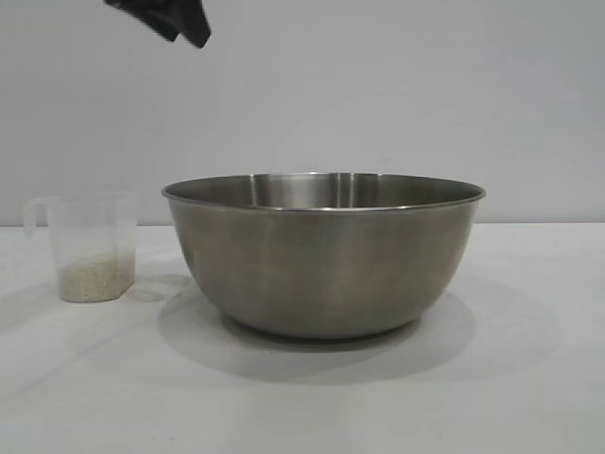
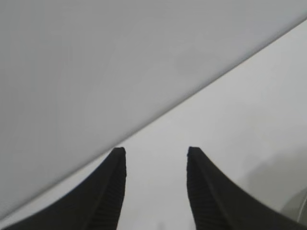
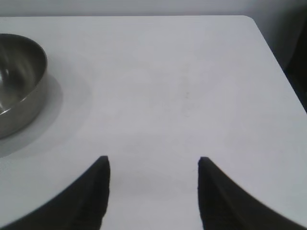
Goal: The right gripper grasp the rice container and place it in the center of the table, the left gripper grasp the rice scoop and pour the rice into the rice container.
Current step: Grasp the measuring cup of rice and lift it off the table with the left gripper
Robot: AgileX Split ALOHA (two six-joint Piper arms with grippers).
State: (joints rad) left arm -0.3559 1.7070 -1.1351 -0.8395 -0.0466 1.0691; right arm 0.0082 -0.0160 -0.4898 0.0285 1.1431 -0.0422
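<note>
White table holds a central bowl; a cup with rice stands near its left edge. Left pincer, open and empty, should descend squarely over the cup's handle; right pincer is open, parked.

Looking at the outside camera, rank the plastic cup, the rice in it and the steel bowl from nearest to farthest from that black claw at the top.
From the left gripper, open, top left:
1. Rice scoop, below it, at the left.
2. Rice, in the scoop's bottom.
3. Rice container, centre; its rim nearly ties with the rice.
</note>
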